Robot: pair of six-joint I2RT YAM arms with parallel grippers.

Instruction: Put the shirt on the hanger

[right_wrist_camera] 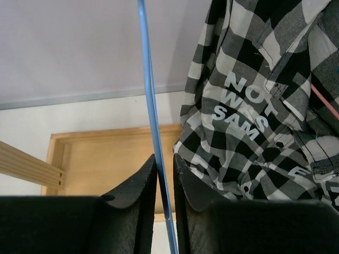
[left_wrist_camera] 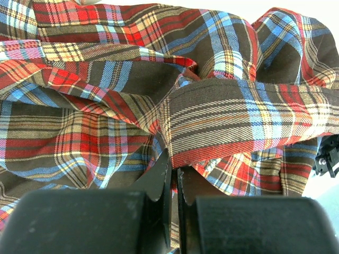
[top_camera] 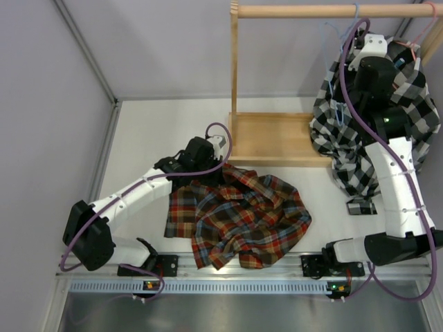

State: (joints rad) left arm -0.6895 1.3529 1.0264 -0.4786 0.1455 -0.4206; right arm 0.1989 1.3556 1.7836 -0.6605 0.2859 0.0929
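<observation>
The red, orange, brown and blue plaid shirt (top_camera: 239, 218) lies crumpled on the white table, in front of the rack. My left gripper (top_camera: 204, 164) is at its back edge. In the left wrist view the shirt (left_wrist_camera: 106, 106) fills the frame and the gripper (left_wrist_camera: 175, 161) is shut on a fold with a red hem. The thin light-blue hanger (top_camera: 333, 29) hangs from the rod at the top right. My right gripper (top_camera: 360, 43) is up there. In the right wrist view the gripper (right_wrist_camera: 164, 157) is slightly open around the hanger's wire (right_wrist_camera: 148, 95).
A wooden rack has a top rod (top_camera: 311, 10), an upright post (top_camera: 234, 69) and a base board (top_camera: 277, 138) behind the shirt. A black-and-white checked shirt (top_camera: 415, 104) with grey lettering (right_wrist_camera: 249, 106) hangs on a pink-red hanger (right_wrist_camera: 326, 103) just right of the blue wire.
</observation>
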